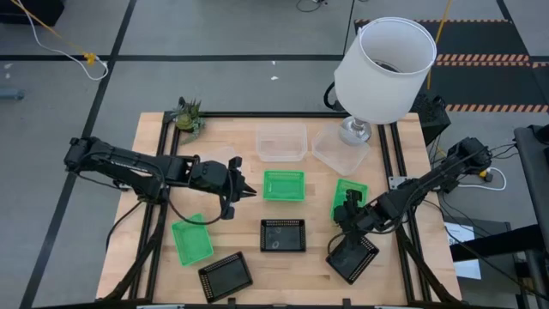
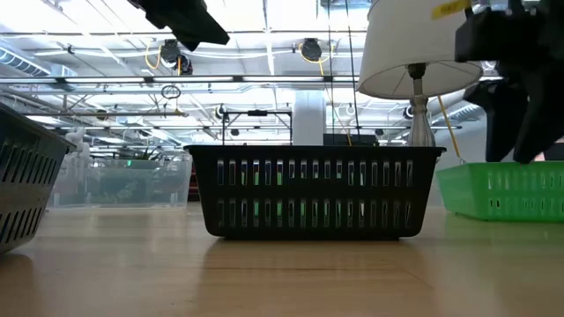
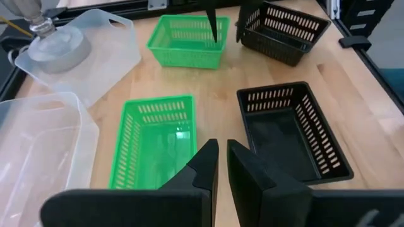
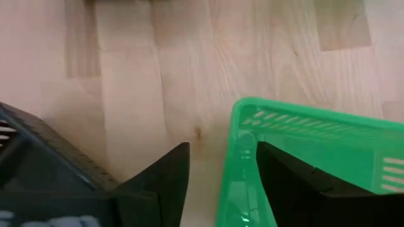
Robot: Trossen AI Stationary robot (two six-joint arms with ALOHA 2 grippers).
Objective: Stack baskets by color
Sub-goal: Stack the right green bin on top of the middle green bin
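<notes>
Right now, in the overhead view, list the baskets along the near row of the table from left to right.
Green basket → tilted black basket → black basket → black basket under the right gripper.

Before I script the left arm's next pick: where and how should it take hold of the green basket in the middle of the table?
Grip one long wall of the middle green basket, coming straight down from above with one finger inside and one outside. It sits upright and open-topped, its thin perforated walls suit a pinch, and the left gripper already hangs beside it, its fingers nearly together. The right gripper, at another green basket, probably won't interfere.
</notes>
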